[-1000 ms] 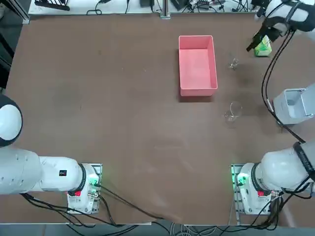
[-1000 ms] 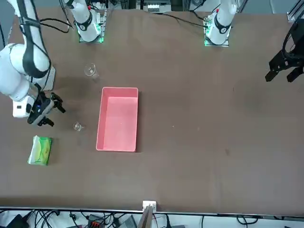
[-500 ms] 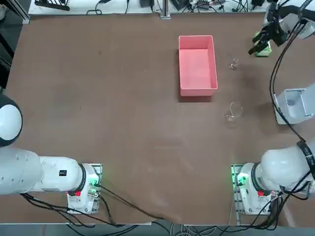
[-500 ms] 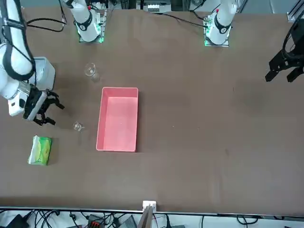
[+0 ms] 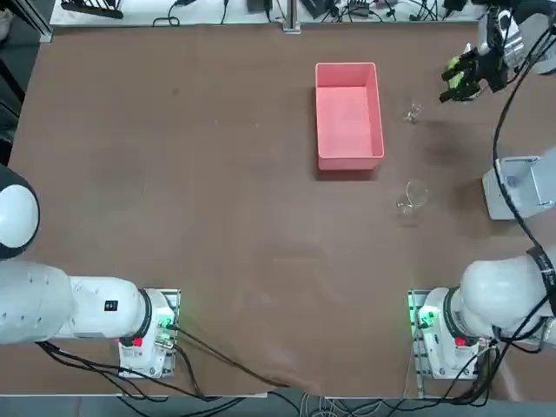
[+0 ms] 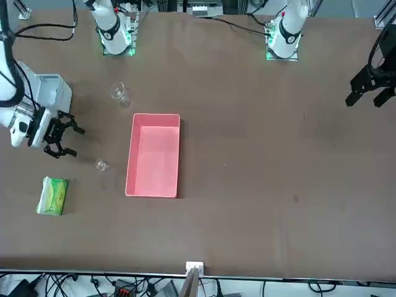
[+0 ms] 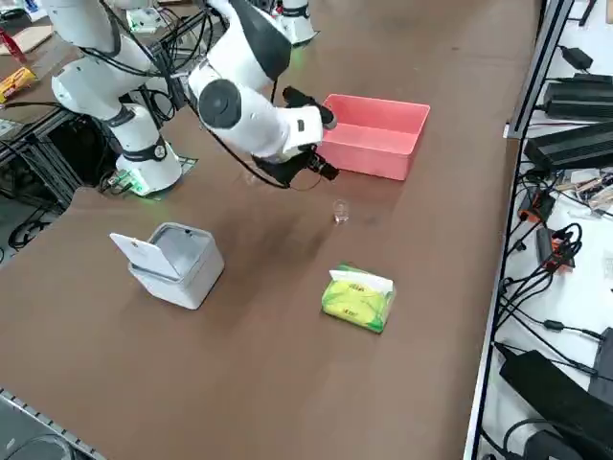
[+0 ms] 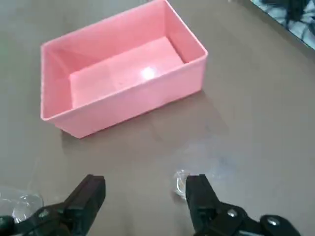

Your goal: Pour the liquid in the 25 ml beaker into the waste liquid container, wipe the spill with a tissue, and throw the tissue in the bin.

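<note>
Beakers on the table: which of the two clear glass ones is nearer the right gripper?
The tiny 25 ml beaker, beside the open right gripper and level with the pink tray's middle; the larger beaker stands closer to the arm bases.

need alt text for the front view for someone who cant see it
The right hand, open and empty, hovers near the table's left edge, short of the 25 ml beaker, which stands just left of the pink waste liquid container. A green tissue pack lies nearer the camera, and the grey bin and a larger beaker sit farther back.
</note>
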Robot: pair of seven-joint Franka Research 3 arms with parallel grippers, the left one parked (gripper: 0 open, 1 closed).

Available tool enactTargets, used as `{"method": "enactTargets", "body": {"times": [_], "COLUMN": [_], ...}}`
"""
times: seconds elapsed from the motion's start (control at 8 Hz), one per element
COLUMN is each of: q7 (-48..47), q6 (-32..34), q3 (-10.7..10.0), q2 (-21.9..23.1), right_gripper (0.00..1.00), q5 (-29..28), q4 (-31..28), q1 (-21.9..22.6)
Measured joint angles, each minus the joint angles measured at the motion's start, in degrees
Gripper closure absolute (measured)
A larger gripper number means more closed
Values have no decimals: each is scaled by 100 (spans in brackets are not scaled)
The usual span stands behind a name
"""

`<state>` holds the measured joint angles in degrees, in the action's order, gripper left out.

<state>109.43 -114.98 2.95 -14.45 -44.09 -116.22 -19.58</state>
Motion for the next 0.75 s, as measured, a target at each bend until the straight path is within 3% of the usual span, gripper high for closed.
{"method": "enactTargets", "body": {"times": [0.5,0.75], "q7": [1417,1854], "q6": [712,1012], "q3": [-1,-2], "q2": [-819,-1394], "right_gripper": [0,0], "q5": [-357,-401], "q4": [470,989], "q1": [-397,-548]}}
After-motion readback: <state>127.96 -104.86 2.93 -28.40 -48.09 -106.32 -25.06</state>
